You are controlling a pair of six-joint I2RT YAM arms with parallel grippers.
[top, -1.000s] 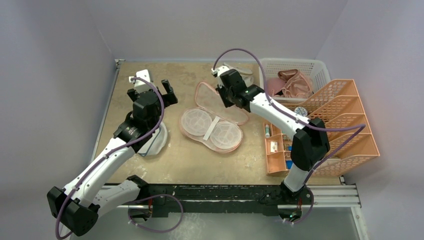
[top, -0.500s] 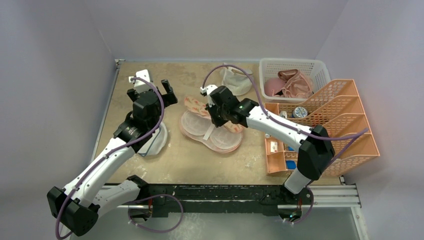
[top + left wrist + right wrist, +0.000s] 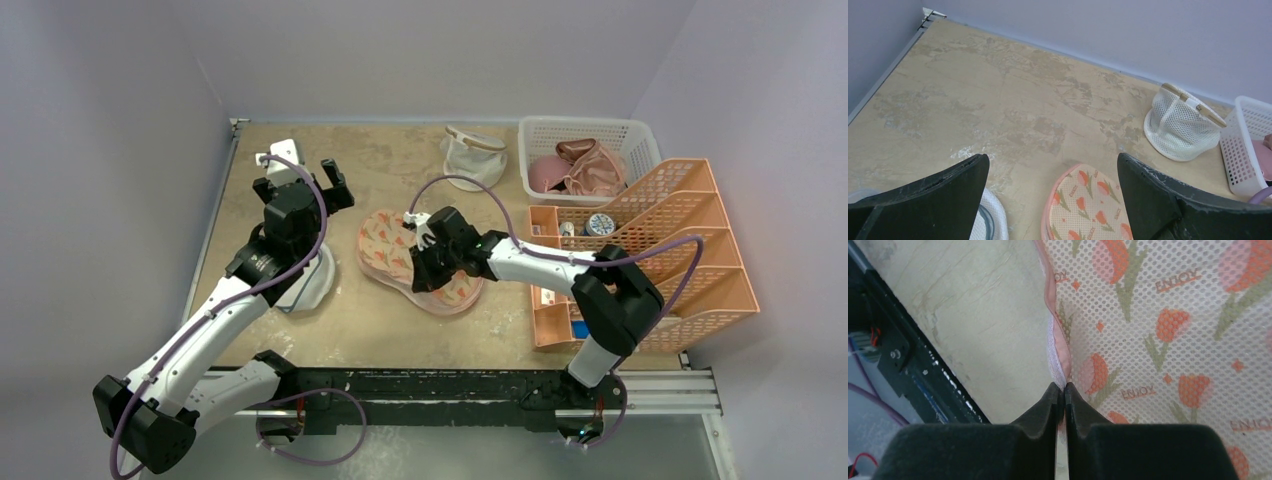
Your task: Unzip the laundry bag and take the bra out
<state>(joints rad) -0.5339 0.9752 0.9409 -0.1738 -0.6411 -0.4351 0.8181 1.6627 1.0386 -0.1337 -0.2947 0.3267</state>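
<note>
The laundry bag [image 3: 385, 240] lies folded shut mid-table, its peach side with orange-red tulip print facing up [image 3: 1093, 200]. My right gripper [image 3: 421, 277] is on the bag's near part and is shut on its pink zip edge [image 3: 1059, 355], with the printed mesh [image 3: 1158, 315] to the right of the jaws. My left gripper [image 3: 300, 180] hovers open to the left of the bag, nothing between its fingers [image 3: 1053, 160]. The brownish-pink bra [image 3: 592, 165] lies crumpled in the white basket [image 3: 640, 135] at the back right.
A white mesh cup-shaped pouch [image 3: 472, 155] stands at the back centre [image 3: 1180, 125]. A round white mesh pouch [image 3: 310, 285] lies under my left arm. An orange tiered organiser [image 3: 690, 250] stands on the right. The table's black front rail [image 3: 908, 365] is near the right gripper.
My right gripper swung toward the front, pulling the bag's open flap over its pale inside. The bag now lies folded shut, print up. The left arm has not moved.
</note>
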